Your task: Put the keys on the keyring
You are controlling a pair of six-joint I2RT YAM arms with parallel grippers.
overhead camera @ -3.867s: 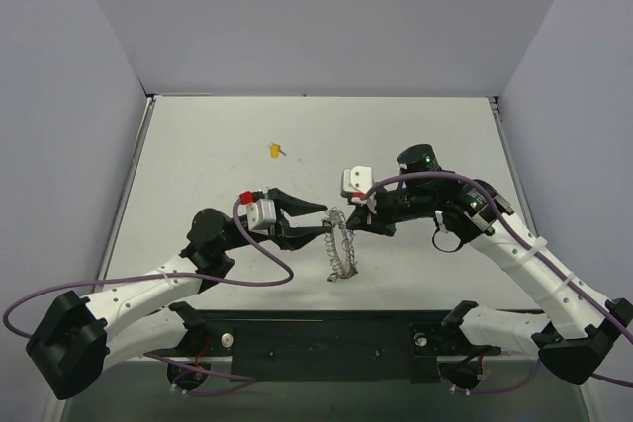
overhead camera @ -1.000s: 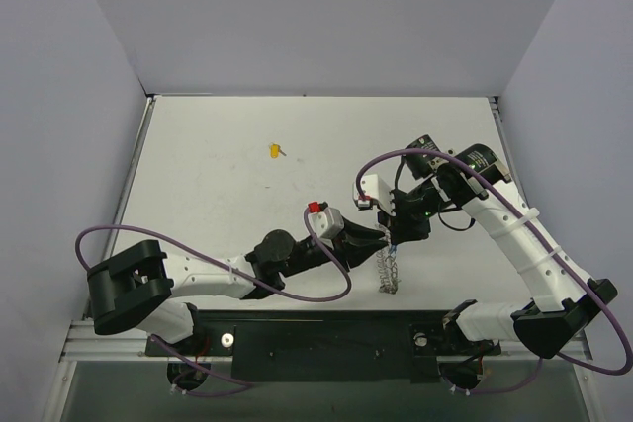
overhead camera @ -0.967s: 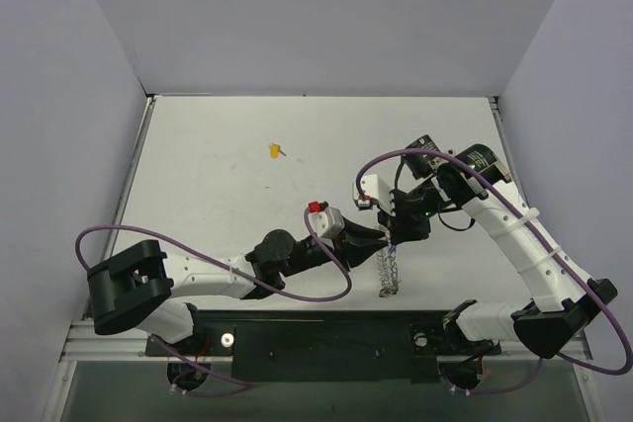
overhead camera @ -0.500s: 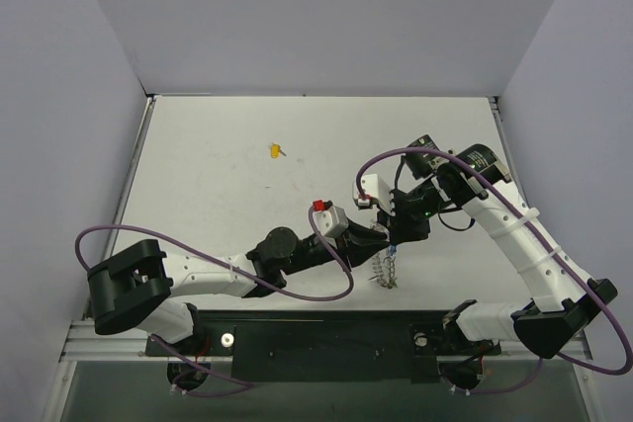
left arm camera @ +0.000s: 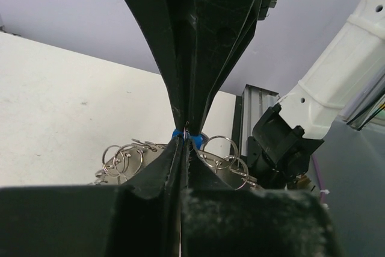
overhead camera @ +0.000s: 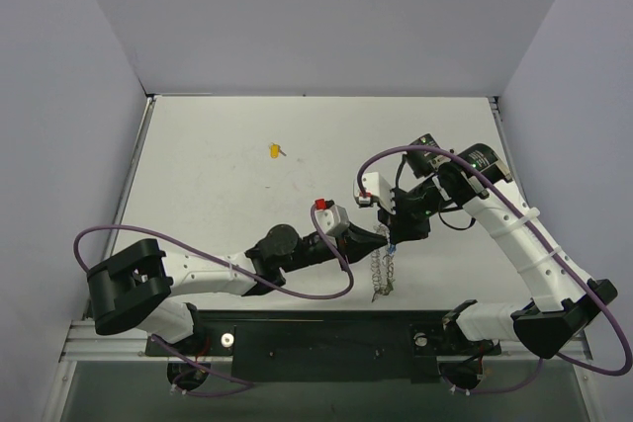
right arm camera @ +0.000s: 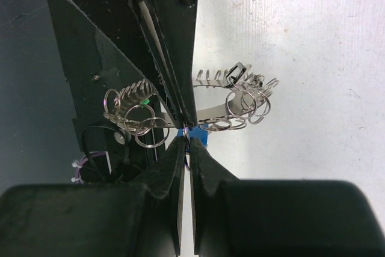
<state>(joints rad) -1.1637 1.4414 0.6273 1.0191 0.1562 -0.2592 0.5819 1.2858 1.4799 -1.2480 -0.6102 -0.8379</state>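
- Your left gripper point(overhead camera: 383, 236) and right gripper point(overhead camera: 396, 236) meet tip to tip over the near middle of the table point(overhead camera: 218, 195), just ahead of the arm bases.
- In the left wrist view, your left fingers point(left arm camera: 159, 176) are pressed together with only a hairline between them. They appear to pinch the keyring point(overhead camera: 380, 272) at its upper end.
- In the right wrist view, your right fingers point(right arm camera: 165, 173) are also closed, with a thin slit between the pads. The blue key point(right arm camera: 199, 139) shows right at their tips, and they seem to be nipping it. Its blade is hidden.
- The keyring hangs down from that meeting point towards the near edge, as a narrow, edge-on silvery loop. You cannot tell whether its lower end touches the table.
- From the wrist views, the small rings point(left arm camera: 219, 147) fan out from the keyring's band on both sides of the fingertips.
- A green speck point(right arm camera: 144, 102) sits among the rings on one side, too small to make out.
- The yellow key point(overhead camera: 274, 151) lies alone on the table, well apart from both grippers, towards the far left.
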